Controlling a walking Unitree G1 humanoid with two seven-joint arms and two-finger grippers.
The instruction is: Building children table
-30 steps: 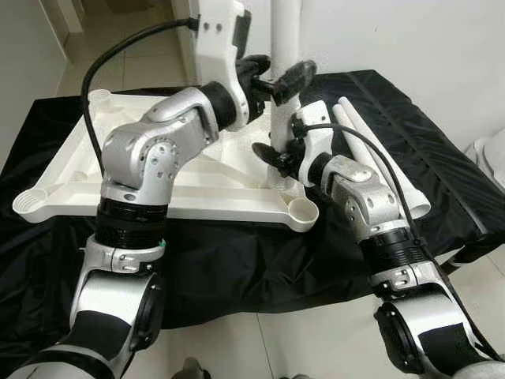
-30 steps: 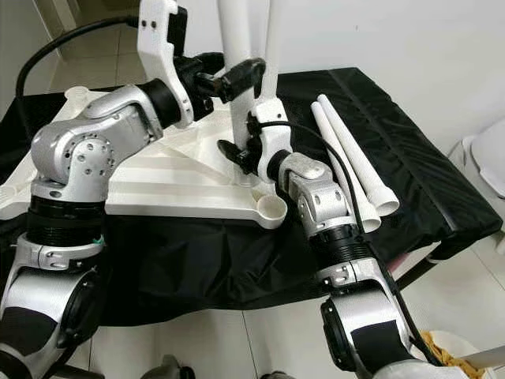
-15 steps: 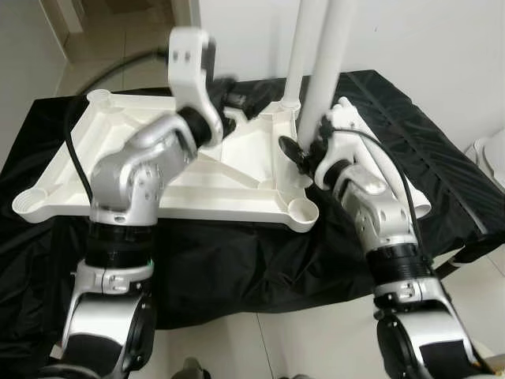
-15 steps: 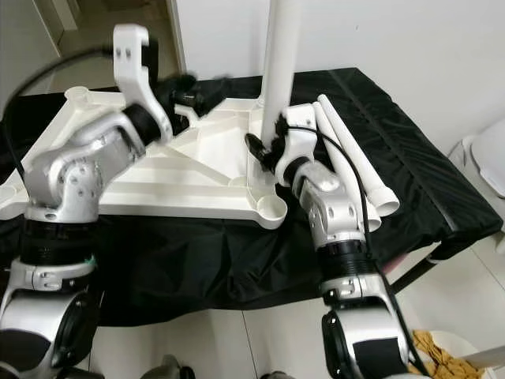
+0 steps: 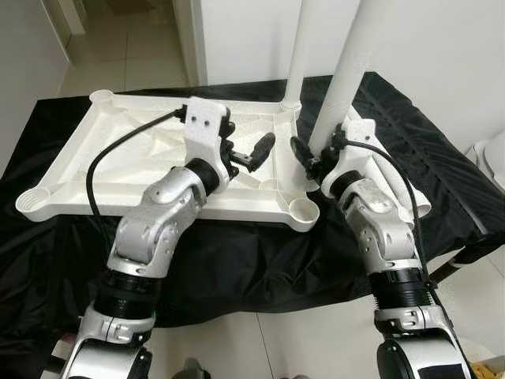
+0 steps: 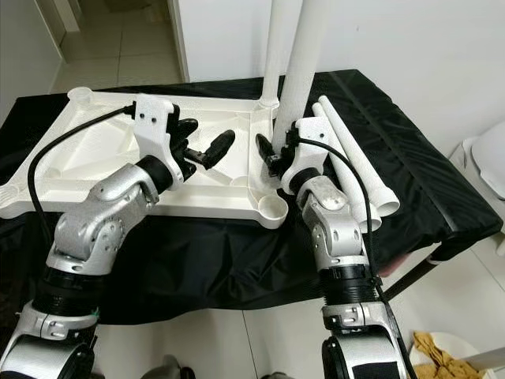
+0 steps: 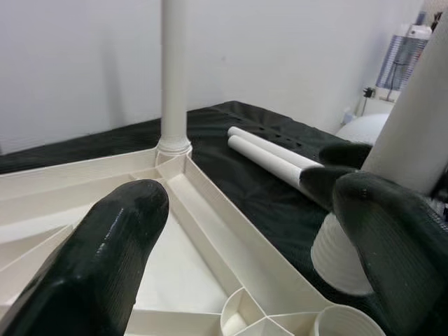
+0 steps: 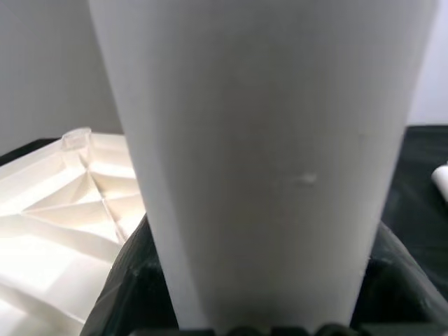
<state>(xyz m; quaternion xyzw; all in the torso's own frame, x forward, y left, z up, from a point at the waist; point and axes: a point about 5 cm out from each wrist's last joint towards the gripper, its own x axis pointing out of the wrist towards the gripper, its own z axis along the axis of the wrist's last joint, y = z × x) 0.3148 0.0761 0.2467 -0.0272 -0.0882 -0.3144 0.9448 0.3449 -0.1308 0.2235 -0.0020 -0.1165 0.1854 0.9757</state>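
Lying upside down on the black cloth [image 5: 442, 181] covering the counter: one white tabletop [image 5: 118, 158], ribbed underside up, with round sockets at its corners. Standing upright in the far right corner socket: one leg [image 6: 272, 55], its top cut off by the frame edge. Being held just beside the near right corner socket [image 5: 304, 211]: a second leg [image 5: 341, 79], tilted slightly, its upper part also running out of view. Lying side by side on the cloth right of the tabletop: two more legs [image 6: 359, 170] — four white legs counted in all, two of them partly hidden behind the right arm.

Gripping that second leg low down: the right end effector [image 5: 316, 154], black fingers clamped around the tube, the leg's threaded foot [image 7: 339, 255] hanging close to the near right socket but not seated in it. Blocking most of the right wrist view: the same leg, with only dark finger edges showing at either side.

Hovering above the tabletop's right half: the left end effector [image 5: 251, 151], fingers spread wide and grasping nothing, pointing toward the held leg. Looming blurred in the left wrist view: its two fingertips [image 7: 105, 245].

Peeking in at the far right edge: something white and rounded, too cropped to identify.
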